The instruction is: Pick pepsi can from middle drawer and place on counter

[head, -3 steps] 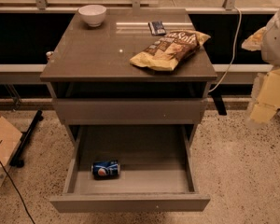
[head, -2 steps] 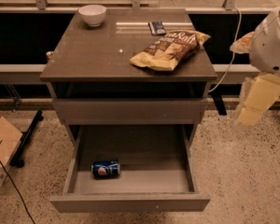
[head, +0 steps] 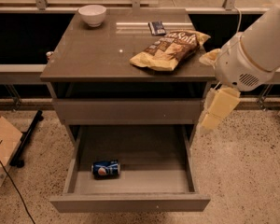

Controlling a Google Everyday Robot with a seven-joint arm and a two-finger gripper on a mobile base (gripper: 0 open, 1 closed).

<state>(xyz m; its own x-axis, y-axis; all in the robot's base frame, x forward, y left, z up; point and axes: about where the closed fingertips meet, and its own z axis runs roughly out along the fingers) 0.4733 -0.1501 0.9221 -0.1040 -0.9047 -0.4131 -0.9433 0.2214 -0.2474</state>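
Observation:
The pepsi can [head: 106, 168] lies on its side in the front left part of the pulled-out middle drawer [head: 149, 155], which has a bare grey floor. The counter [head: 93, 50] is the glossy grey-brown top of the cabinet. My gripper [head: 215, 109], cream-coloured, hangs from the white arm [head: 252, 50] just off the cabinet's right side. It is a little higher than the counter, above and to the right of the open drawer, well away from the can. It holds nothing that I can see.
On the counter lie a yellow chip bag [head: 170, 48] at the right, a white bowl [head: 92, 14] at the back left and a flat dark-blue packet [head: 157, 28] at the back. A cardboard box [head: 2, 143] and a cable are on the floor at the left.
The arm and gripper have moved left and down, from the frame's right edge to just beside the cabinet's right side. The can and drawer have not moved.

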